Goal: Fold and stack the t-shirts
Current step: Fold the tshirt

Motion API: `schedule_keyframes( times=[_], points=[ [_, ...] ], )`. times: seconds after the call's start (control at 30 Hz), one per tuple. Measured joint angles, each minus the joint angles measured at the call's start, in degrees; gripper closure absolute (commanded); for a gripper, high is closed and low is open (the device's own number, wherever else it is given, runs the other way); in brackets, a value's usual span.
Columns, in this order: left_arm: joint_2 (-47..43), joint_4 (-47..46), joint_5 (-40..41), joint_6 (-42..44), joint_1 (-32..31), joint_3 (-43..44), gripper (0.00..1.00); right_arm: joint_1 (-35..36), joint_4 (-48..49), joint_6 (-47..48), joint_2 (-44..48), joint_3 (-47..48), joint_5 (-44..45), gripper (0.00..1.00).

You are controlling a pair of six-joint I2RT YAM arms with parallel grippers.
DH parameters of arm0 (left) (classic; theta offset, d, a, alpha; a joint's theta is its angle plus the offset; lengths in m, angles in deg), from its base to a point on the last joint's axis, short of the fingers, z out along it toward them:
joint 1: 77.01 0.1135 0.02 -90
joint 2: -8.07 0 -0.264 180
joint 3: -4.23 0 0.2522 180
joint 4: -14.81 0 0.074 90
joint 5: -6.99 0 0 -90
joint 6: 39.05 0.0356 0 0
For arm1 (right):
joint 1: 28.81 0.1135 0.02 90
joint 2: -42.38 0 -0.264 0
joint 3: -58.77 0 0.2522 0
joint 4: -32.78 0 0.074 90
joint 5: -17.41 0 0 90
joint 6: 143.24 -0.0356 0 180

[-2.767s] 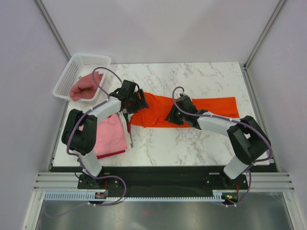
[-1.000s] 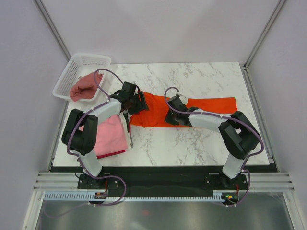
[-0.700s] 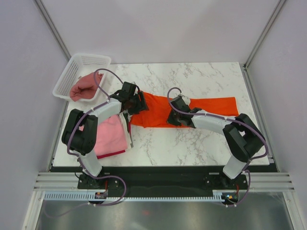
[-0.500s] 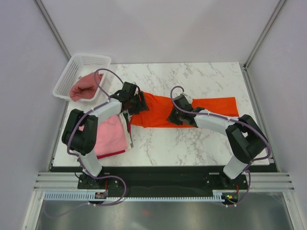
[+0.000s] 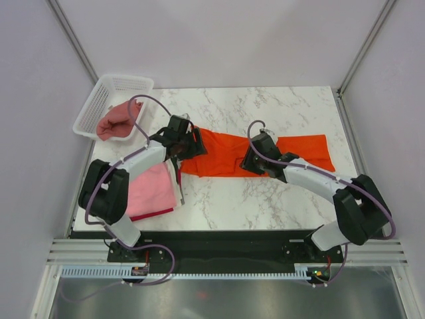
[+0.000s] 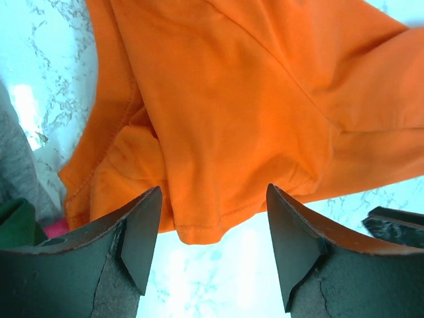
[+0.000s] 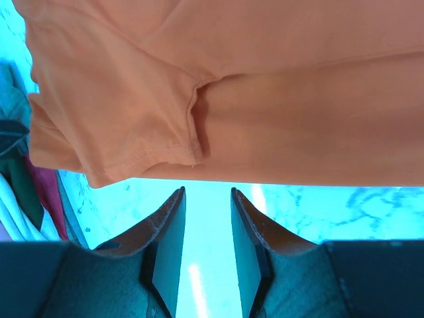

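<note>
A bright orange t-shirt (image 5: 226, 154) lies stretched across the middle of the marble table (image 5: 232, 199). My left gripper (image 5: 194, 143) hovers at its left end, open. In the left wrist view the orange t-shirt (image 6: 232, 99) fills the top, its hem hanging between the spread fingers (image 6: 136, 245) of my left gripper (image 6: 213, 193). My right gripper (image 5: 251, 161) sits at the shirt's near edge. My right gripper (image 7: 207, 193) has its jaws a little apart over bare marble, just below the orange t-shirt (image 7: 232, 86). A folded light pink t-shirt (image 5: 149, 189) tops a stack at the left.
A white mesh basket (image 5: 99, 100) at the back left holds a crumpled dusty rose t-shirt (image 5: 118, 121). White, dark and red edges (image 5: 178, 185) of the stack show beside the pink one. Grey cloth (image 6: 13, 159) lies at the left edge of the left wrist view.
My right gripper has opened, let go of the orange t-shirt and drawn back to the right. The left gripper has hardly moved.
</note>
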Motion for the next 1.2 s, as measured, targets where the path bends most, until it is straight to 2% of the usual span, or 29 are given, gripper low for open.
schedule_keyframes(
  times=[0.17, 0.33, 0.53, 0.67, 1.03, 1.2],
  points=[
    [-3.0, -0.1, 0.0, 0.0, -0.6, -1.6, 0.28, -4.5, -2.6, 4.5, 6.8, -1.5, 3.5, 0.6],
    [-6.0, 0.3, 1.1, -1.2, -3.2, -4.0, 0.27, -15.2, -6.3, 8.3, 11.1, -2.5, 5.7, 0.62],
    [-7.3, 0.4, 1.4, -5.8, -5.5, -5.7, 0.27, -25.5, -8.7, 10.0, 11.8, -3.4, 8.0, 0.64],
    [-6.8, 0.4, 1.4, -9.9, -5.6, -6.3, 0.27, -30.4, -9.4, 10.7, 10.6, -3.6, 10.2, 0.65],
    [2.0, 0.5, 2.6, -22.8, -5.6, -5.9, 0.27, -35.8, -9.0, 10.7, 0.2, -1.6, 12.6, 0.67],
    [4.7, 0.5, 2.8, -25.8, -5.3, -3.6, 0.28, -37.8, -8.5, 10.6, -3.7, -1.3, 12.6, 0.67]
  ],
)
